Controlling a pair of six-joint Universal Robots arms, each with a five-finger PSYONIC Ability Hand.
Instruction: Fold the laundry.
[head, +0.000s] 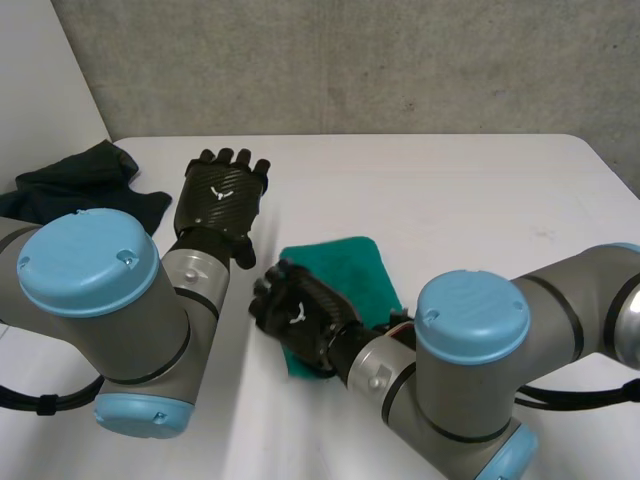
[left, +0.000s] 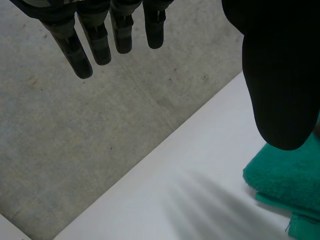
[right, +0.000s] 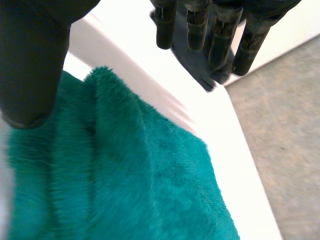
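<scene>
While the green towel (head: 345, 268) lies folded into a small, thick rectangle near the middle of the white table (head: 470, 200), the right hand (head: 300, 315) hovers at its near-left edge with the palm over the pile. Its fingers (right: 220, 40) are straight and slightly apart, the thumb is held wide, and they grip nothing. The left hand (head: 220, 195) is held above the table to the towel's left, apart from it. Its fingers (left: 100, 45) are straight and close side by side, and it is empty too. A dark cloth (head: 70, 185) sits crumpled at the table's far left corner.

Judging by the stacked layers at the towel's edge (at least two in the left wrist view), this piece looks close to finished. The step in hand seems to be either a last fold or a flattening press. To press well, the right hand should come down flat with the palm across the middle, not the fingertips alone, so the plush layers don't slide over one another. If another fold is wanted, pinching all layers together at one edge and carrying them squarely over matters more than speed. The left hand could pin the opposite edge.
</scene>
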